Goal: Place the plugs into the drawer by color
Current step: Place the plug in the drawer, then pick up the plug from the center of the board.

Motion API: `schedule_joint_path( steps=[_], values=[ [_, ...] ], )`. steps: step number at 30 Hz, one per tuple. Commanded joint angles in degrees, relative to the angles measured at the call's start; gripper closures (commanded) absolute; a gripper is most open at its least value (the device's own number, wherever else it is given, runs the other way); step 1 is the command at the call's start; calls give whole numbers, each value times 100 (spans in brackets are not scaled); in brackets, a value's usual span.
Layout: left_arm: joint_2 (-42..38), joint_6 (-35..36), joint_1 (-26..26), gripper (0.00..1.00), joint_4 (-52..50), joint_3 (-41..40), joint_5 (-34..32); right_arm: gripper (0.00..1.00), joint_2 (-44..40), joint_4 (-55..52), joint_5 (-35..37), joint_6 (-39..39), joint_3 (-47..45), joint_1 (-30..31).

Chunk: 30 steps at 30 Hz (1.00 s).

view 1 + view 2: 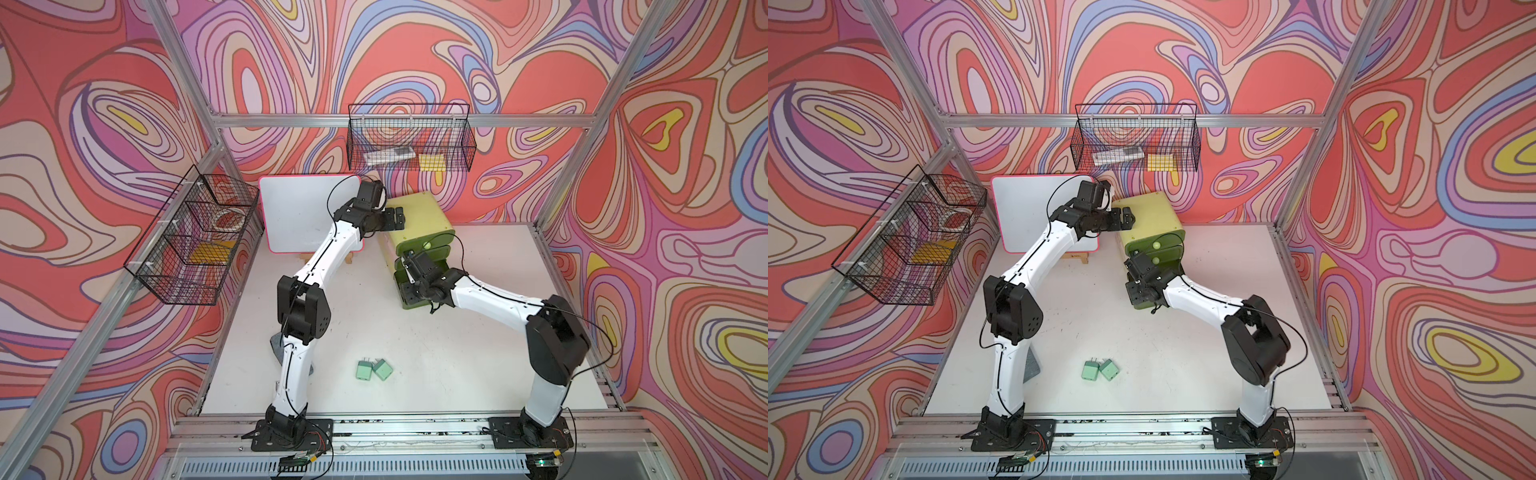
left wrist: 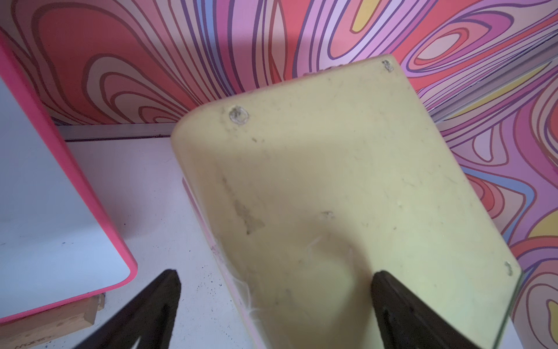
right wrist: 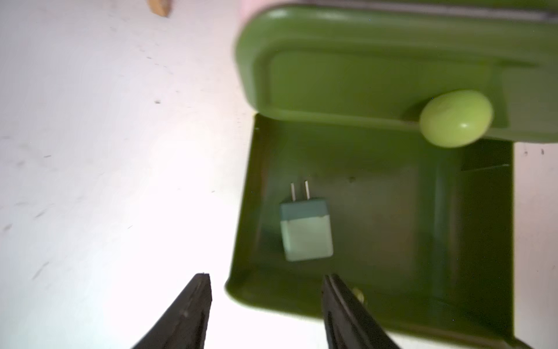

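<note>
Scene: A two-armed robot works at a white table inside a booth with swirling pink and red walls.
Drawer chest: The pale yellow-green drawer chest stands at the far middle of the table, just right of a pink-edged whiteboard.
Bottom drawer: The bottom drawer is pulled out toward the near side. The drawer front above it is closed, and its round knob overhangs the opening.
Plug in the drawer: One pale plug lies on the floor of the bottom drawer toward one side, prongs level. In the drawer's shade its tint cannot be told between mint and light blue.
Plugs on the table: Two mint green plugs lie side by side at the near middle of the table, between the arm bases and well apart from the chest.
Right gripper: The right gripper hangs over the near left corner of the bottom drawer, jaws parted, nothing between them.
Left gripper: The left gripper sits at the chest's top left edge, jaws spread wide. One finger is over the top panel, the other over the table beside it. Whether it touches the chest cannot be told.
Surroundings: A wire basket hangs on the far wall and a second wire basket on the left wall.
</note>
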Motion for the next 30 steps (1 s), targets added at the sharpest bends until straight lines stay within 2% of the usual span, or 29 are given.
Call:
schedule_joint_path(
  steps=[1, 7, 11, 17, 22, 26, 30],
  values=[
    [66, 130, 9, 3, -365, 65, -131, 41, -629, 52, -139, 207, -588, 754],
    [95, 82, 7, 3, -327, 61, -82, 43, -602, 316, -145, 807, -1158, 2036],
    [119, 20, 1, 3, -321, 60, -22, 41, -237, 230, -304, 907, -1114, 2476],
    [124, -11, 2, 3, -323, 61, 20, 36, 249, -61, -401, 977, -962, 2573],
    [123, -10, 1, 3, -297, 57, 42, 36, 488, -106, -313, 994, -861, 2573],
    [132, -14, 7, 3, -288, 66, 55, 39, 639, -141, -243, 956, -757, 2569],
    [141, -2, 3, 3, -274, 68, 42, 49, 699, -165, -220, 990, -707, 2563]
  ],
)
